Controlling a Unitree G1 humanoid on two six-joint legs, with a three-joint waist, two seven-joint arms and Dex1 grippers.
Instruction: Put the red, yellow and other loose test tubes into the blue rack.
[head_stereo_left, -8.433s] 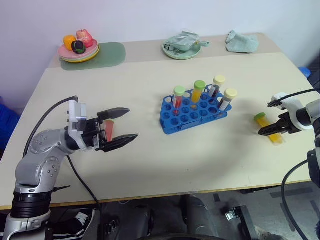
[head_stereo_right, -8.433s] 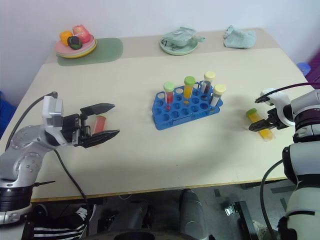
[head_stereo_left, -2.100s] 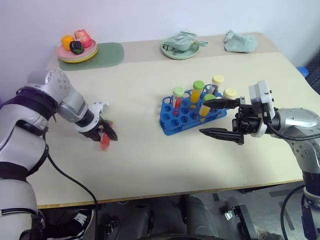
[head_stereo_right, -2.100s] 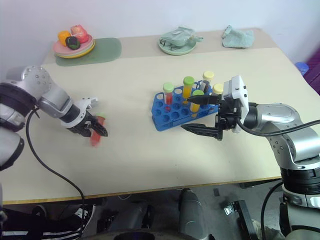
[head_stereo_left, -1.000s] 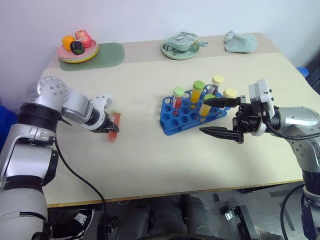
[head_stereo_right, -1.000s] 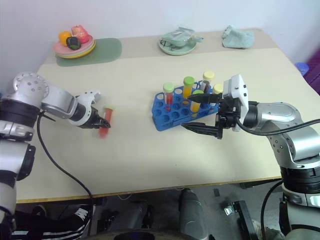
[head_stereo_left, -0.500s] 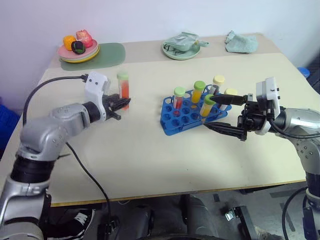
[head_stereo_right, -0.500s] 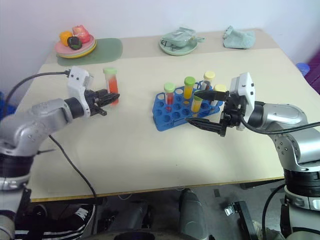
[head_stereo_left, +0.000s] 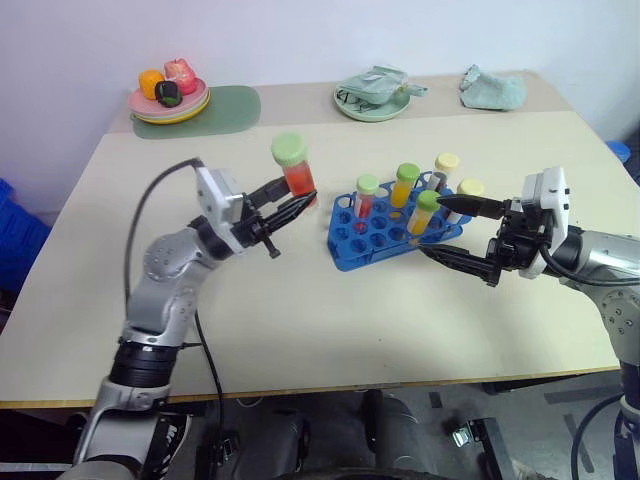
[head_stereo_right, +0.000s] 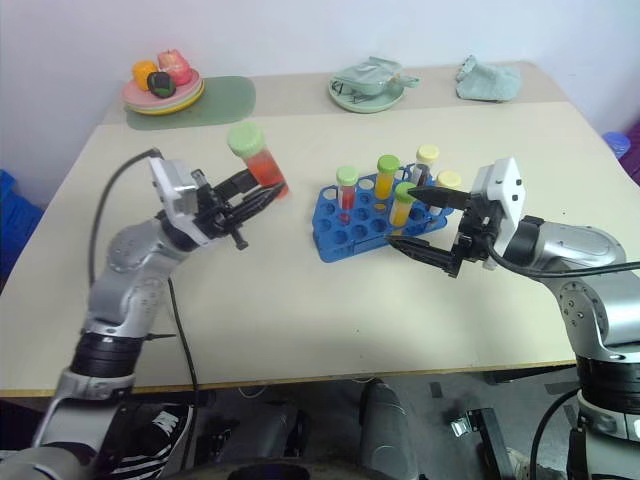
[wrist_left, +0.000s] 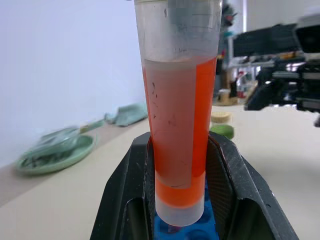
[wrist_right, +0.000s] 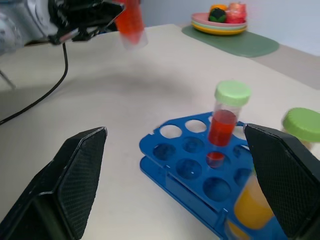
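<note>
Your left hand (head_stereo_left: 290, 207) is clamped low on the red test tube (head_stereo_left: 295, 170), carried above the desk (head_stereo_left: 300, 300) just left of the blue rack (head_stereo_left: 395, 232). It looks smooth, light and top-heavy, so keep it upright. Your right hand (head_stereo_left: 462, 233) gapes empty beside the rack.

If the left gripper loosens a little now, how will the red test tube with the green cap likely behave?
The red test tube looks smooth and rigid, so it may slide between the fingers of the left gripper, which pinch only its lower end. It leans, cap uppermost, so it could tip outward. Being round, it would probably roll on the table.
</note>
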